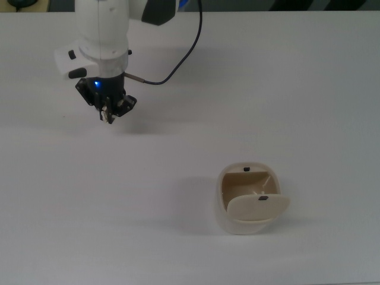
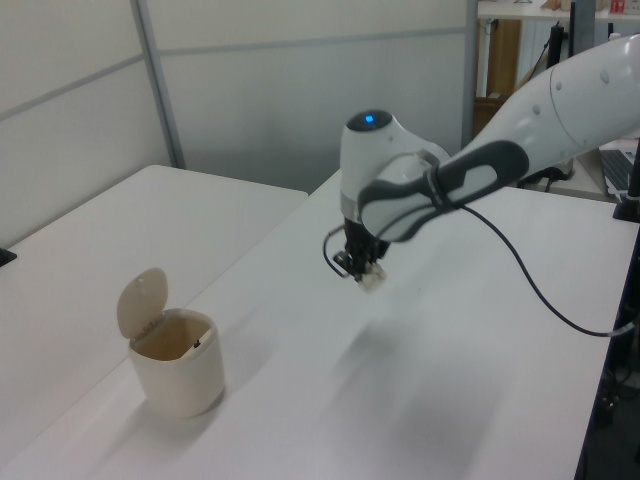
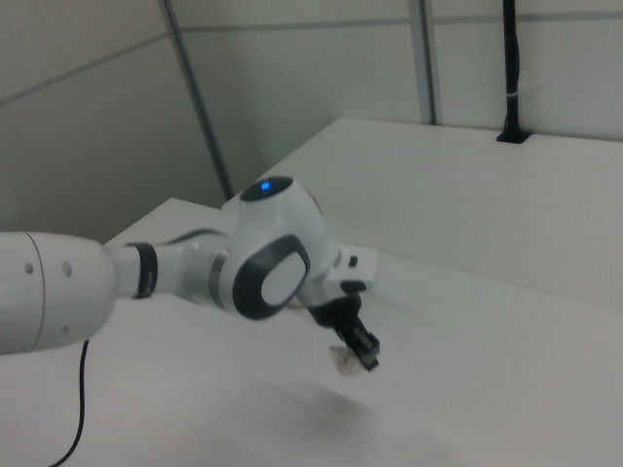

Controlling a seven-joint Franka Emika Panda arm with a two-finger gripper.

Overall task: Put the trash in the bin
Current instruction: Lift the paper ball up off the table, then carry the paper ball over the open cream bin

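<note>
one white panda arm, reaching out over the white table [image 1: 309, 89], wrist bent so the gripper [image 1: 108, 114] points down; a blue light glows on the wrist joint. in the left view the gripper [image 2: 364, 275] hangs clear above the tabletop, with a faint shadow on the surface below it. the black fingers are clamped on the trash [image 2: 372, 279], one small off-white paper wad, pinched between the fingertips and lifted off the table. in the right view the wad [image 3: 345, 359] shows as a pale lump beside the dark fingertips of the gripper [image 3: 356, 356], again clear of the surface. in the top view only a sliver of the wad [image 1: 107, 115] shows between the fingers.

one black cable [image 1: 178, 62] runs from the wrist back toward the arm's base.

one bin [image 1: 246, 199], cream-beige, stands well apart from the gripper, toward the top view's lower right. its flap lid [image 1: 257, 208] is swung open and the inside is visible. in the left view the bin [image 2: 178, 362] sits toward the left view's lower left of the gripper, its lid [image 2: 141, 302] tipped upright.

count: one arm, one gripper, one wad, one bin, one cable.
</note>
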